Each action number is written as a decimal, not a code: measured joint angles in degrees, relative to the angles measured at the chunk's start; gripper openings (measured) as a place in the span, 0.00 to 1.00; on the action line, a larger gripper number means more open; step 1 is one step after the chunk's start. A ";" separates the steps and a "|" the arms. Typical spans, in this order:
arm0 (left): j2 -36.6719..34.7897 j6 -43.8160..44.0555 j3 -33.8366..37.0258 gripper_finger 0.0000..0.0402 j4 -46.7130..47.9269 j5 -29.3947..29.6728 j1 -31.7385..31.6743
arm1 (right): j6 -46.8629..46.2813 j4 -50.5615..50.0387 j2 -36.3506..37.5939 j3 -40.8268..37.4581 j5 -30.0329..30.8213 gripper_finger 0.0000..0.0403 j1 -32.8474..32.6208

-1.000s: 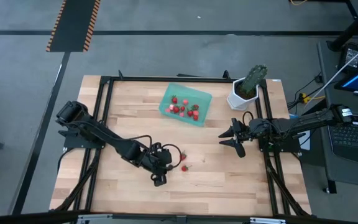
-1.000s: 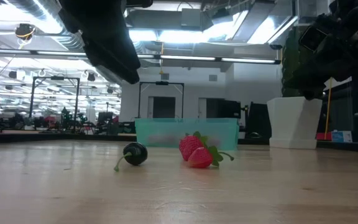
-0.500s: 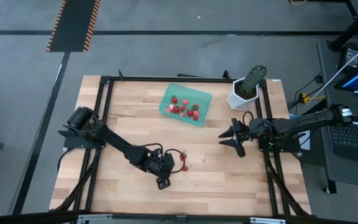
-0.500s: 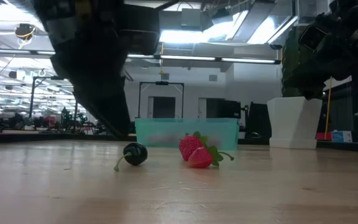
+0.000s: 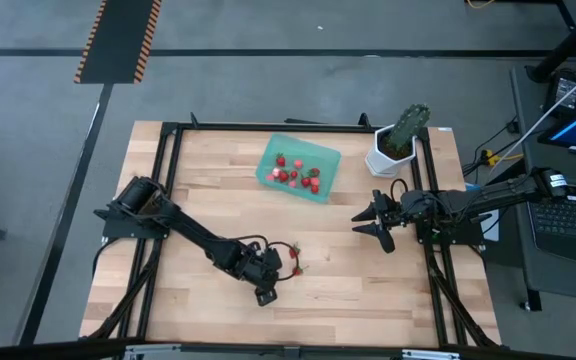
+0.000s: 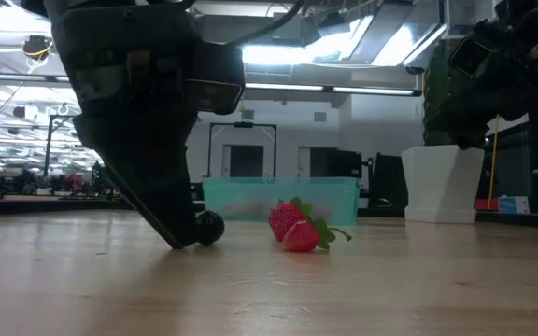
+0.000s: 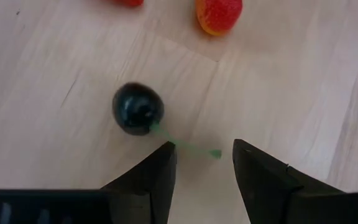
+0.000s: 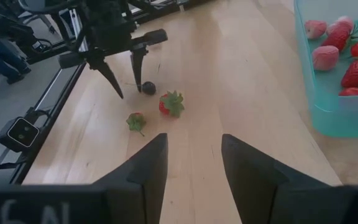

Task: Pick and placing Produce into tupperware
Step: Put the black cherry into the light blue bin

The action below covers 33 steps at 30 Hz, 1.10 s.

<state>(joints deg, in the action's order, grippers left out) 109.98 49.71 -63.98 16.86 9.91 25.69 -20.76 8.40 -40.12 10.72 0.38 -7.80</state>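
A dark berry (image 7: 138, 109) with a thin green stem (image 7: 191, 148) lies on the wooden table. My left gripper (image 7: 204, 163) is open and low over the table, slanting down. The berry lies just ahead of its fingertips and the stem runs into the gap between them. Two red strawberries (image 8: 171, 103) (image 8: 135, 121) lie close by on the table. The teal tupperware (image 5: 298, 168) stands at the far middle with several berries in it. My right gripper (image 5: 378, 222) waits open at the table's right side, holding nothing. My left gripper has one fingertip (image 7: 164, 155) right beside the base of the berry's stem (image 7: 166, 138). I cannot tell whether they touch. The berry rests on the table, ahead of the fingers and not between them.
A white pot (image 5: 388, 155) with a green cactus-like plant stands at the far right, beside the tupperware. Bare wood (image 5: 368, 290) lies to the near right of the loose berries. A black frame rail (image 5: 428, 200) runs along the table's right side.
My left gripper has come down to the table beside the dark berry, shifting slightly toward the right and rolling a little. Its fingers have stayed open. The berry and the strawberries have not moved.
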 joint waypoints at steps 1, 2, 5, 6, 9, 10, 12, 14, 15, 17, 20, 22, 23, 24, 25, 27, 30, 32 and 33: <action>0.18 0.49 -0.04 0.38 0.00 0.00 -0.11 | -0.01 0.01 0.00 0.00 -0.01 0.38 -0.01; 0.35 0.90 -0.05 0.38 -0.01 0.00 -0.27 | 0.01 0.02 0.00 0.00 -0.02 0.38 -0.01; 0.43 1.09 -0.05 0.38 -0.11 -0.23 -0.60 | -0.01 0.02 0.00 0.00 -0.02 0.38 0.00; 0.45 0.94 -0.05 0.38 -0.15 -0.24 -0.67 | 0.01 0.00 0.00 0.00 -0.02 0.38 0.01; 0.54 0.83 -0.05 0.38 -0.14 -0.45 -0.69 | 0.00 0.00 0.00 0.00 -0.02 0.38 0.00; 0.54 0.77 -0.05 0.38 -0.13 -0.84 -0.72 | 0.00 0.00 0.01 0.00 -0.02 0.38 -0.01; 0.57 0.25 -0.03 0.38 -0.06 -1.49 -0.81 | 0.00 -0.01 0.01 0.00 -0.02 0.38 -0.01; 0.58 -1.00 -0.01 0.38 -0.02 -1.49 -0.80 | 0.01 -0.02 0.00 0.00 -0.02 0.38 -0.01; 0.60 -1.71 -0.01 0.38 0.02 -1.49 -0.80 | -0.01 -0.02 0.00 0.00 -0.02 0.38 -0.01; 0.64 -2.12 0.01 0.38 0.04 -1.01 -0.87 | -0.05 -0.02 0.00 0.00 -0.02 0.38 -0.01; 0.67 -2.21 0.01 0.38 0.14 -0.30 -1.00 | -0.03 -0.02 0.00 0.00 -0.02 0.38 -0.01; 0.69 -2.16 0.06 0.36 0.57 0.38 -1.02 | -0.03 -0.02 0.00 0.00 -0.02 0.38 0.00; 0.70 -2.16 0.06 0.34 0.78 0.67 -1.02 | -0.03 -0.02 0.00 0.00 -0.02 0.38 0.01; 0.71 -2.16 0.06 0.32 1.17 0.91 -1.03 | -0.03 -0.02 0.00 0.00 -0.02 0.38 0.00; 0.71 -2.02 0.03 0.30 1.74 1.24 -1.04 | -0.03 -0.02 0.00 0.00 -0.02 0.38 0.00; 0.73 -0.76 -0.01 0.25 2.58 2.34 -1.04 | -0.03 -0.02 0.00 0.00 -0.02 0.38 0.01; 0.75 0.70 0.04 0.17 2.95 3.41 -1.20 | -0.03 -0.02 0.00 0.00 -0.02 0.38 0.01; 0.75 0.72 0.08 0.12 3.06 3.93 -1.21 | -0.04 -0.02 0.00 0.00 -0.02 0.38 0.00; 0.75 0.72 0.10 0.10 3.16 3.98 -1.26 | -0.09 -0.02 0.00 0.00 -0.04 0.38 0.00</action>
<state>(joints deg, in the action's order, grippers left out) 110.74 50.43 -63.88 20.02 13.89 24.43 -20.86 8.38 -40.12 10.72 0.35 -7.80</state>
